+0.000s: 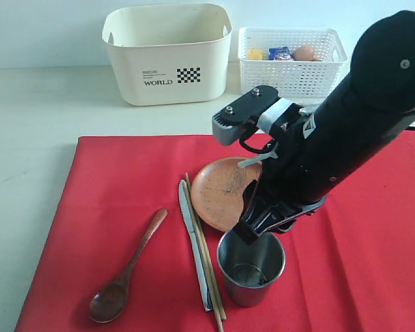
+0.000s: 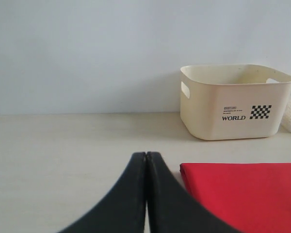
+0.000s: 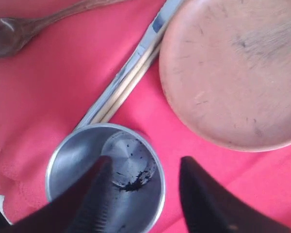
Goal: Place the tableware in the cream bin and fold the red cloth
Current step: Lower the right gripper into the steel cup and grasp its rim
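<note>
The red cloth lies spread flat on the table. On it stand a steel cup and a round brown plate, with a silver knife, wooden chopsticks and a dark wooden spoon beside them. My right gripper hangs open over the cup's rim. In the right wrist view one finger is above the cup's opening and the other beyond its rim, the gripper still above the cup. The cream bin stands at the back. My left gripper is shut and holds nothing, raised over the bare table near the cloth's corner.
A white lattice basket with toy foods stands to the right of the cream bin. The plate lies close beside the cup, and the knife and chopsticks run past the cup's other side. The black right arm hides part of the cloth.
</note>
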Robot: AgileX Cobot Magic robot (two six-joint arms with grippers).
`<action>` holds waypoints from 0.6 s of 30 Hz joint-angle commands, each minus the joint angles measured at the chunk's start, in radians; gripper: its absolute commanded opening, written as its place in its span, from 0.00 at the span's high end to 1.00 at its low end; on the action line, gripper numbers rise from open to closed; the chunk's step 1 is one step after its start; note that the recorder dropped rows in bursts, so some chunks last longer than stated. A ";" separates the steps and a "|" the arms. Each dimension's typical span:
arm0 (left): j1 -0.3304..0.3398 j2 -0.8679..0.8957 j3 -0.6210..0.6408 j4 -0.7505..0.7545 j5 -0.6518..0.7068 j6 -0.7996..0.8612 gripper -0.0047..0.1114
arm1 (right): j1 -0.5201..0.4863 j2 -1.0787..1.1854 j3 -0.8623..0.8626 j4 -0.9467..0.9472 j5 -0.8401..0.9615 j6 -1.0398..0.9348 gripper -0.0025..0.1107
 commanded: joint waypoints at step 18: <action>-0.008 -0.007 0.003 -0.012 -0.002 -0.003 0.95 | 0.003 0.144 0.002 0.003 -0.054 -0.028 0.39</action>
